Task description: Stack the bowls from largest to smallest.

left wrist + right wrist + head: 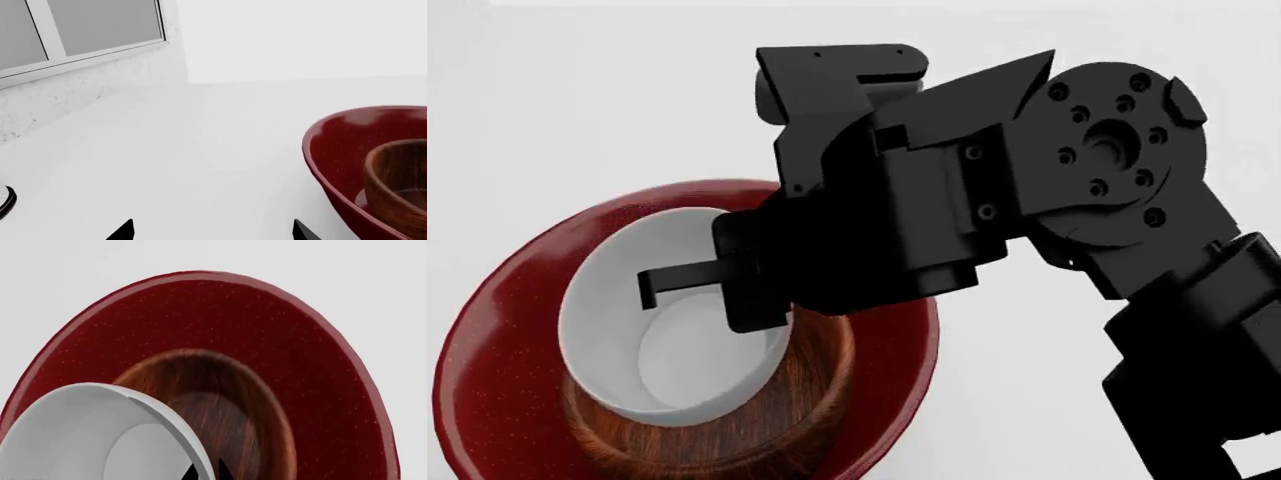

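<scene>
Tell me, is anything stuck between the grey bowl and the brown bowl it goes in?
Nothing visible. The grey bowl is held tilted above the brown bowl, which sits in the red bowl. The right pincer grips the grey rim.

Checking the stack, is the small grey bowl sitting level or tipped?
Tipped. The grey bowl hangs over the wooden bowl, its rim pinched by the right gripper.

We count three bowls, one of each kind — one large dark-red bowl (501, 340), one brown wood-grain bowl (807, 400) and one small light-grey bowl (607, 320). We see one black robot arm (1121, 220) in the head view. In the left wrist view we make out one window (73, 30) — and two dark fingertips (123, 231).
</scene>
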### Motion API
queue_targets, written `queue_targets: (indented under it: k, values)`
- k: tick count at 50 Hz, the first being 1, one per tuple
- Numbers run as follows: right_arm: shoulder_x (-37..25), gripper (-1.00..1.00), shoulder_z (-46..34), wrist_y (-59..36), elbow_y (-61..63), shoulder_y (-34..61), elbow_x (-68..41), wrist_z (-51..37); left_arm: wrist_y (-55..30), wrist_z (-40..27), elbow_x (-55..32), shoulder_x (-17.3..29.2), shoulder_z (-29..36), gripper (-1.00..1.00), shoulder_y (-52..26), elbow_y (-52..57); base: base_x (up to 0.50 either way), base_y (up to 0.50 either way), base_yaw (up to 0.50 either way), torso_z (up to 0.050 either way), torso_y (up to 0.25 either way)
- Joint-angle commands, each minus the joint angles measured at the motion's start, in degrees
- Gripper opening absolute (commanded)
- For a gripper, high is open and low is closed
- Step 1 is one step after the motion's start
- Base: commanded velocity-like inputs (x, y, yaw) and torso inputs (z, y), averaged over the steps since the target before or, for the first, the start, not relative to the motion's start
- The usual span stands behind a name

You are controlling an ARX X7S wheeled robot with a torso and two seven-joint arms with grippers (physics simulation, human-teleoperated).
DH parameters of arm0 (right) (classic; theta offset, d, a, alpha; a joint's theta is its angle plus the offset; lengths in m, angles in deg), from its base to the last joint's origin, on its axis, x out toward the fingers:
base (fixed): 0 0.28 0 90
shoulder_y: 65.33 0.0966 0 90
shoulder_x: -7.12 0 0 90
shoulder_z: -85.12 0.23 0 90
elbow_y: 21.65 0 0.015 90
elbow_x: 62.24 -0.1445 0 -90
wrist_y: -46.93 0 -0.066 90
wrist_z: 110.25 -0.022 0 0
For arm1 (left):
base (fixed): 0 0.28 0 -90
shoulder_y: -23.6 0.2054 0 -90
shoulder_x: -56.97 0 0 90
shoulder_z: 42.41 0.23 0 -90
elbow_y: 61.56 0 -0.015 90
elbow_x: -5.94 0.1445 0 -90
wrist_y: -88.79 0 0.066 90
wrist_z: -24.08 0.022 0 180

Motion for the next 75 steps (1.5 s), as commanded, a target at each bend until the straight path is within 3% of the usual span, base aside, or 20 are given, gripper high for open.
queue_targets:
  k: [1,38,39,50,65,68,73,74,75]
  values:
    - [1.57,-1.0,0.1,1.81,0.4,-2.51,2.74,1.33,0.02,0.1,-3.25,-0.32,-5.07,1.0,2.25,0.0,0.0,0.0,0.0,0.0,0.0]
    - [2.24,-1.0,-2.74,2.76,0.03,-4.74,7.36,3.28,0.01,0.15,-1.45,-1.59,-3.49,1.0,1.15,0.0,0.0,0.0,0.0,0.0,0.0]
    - [2.25,1.0,-2.7,2.83,0.11,-4.62,7.34,3.23,0.01,0.14,-2.12,-1.51,-4.19,1.0,1.43,0.0,0.0,0.0,0.0,0.0,0.0]
    - [2.0,1.0,-2.26,3.27,0.89,-4.29,6.22,2.93,0.01,0.13,-0.58,-1.61,-1.97,1.0,0.6,0.0,0.0,0.0,0.0,0.0,0.0]
    - [-0.44,1.0,-0.77,4.58,6.5,-4.01,8.35,3.51,0.03,0.19,-2.74,-0.26,-4.82,1.0,2.17,-0.01,0.0,0.0,0.0,0.0,0.0]
    - [-2.19,1.0,0.66,5.44,9.94,-3.74,9.26,3.62,0.55,0.33,-1.2,1.13,-2.44,1.0,2.14,-0.07,0.0,0.0,0.0,0.0,0.003]
    - [-6.91,1.0,3.98,8.62,17.37,-4.15,16.67,6.88,6.31,0.81,-1.14,8.92,-0.52,1.0,3.11,-0.28,0.0,0.0,0.0,0.0,0.0]
    - [-8.4,1.0,5.41,9.26,19.67,-4.79,15.57,7.17,4.66,2.71,-1.28,6.94,-1.77,1.0,1.89,-2.27,0.0,0.0,0.0,0.0,0.0]
    - [-9.67,1.0,6.66,11.11,21.83,-5.51,16.83,6.47,4.88,3.08,-0.13,7.77,-0.56,1.0,1.19,-2.56,0.0,0.0,0.0,0.0,0.0]
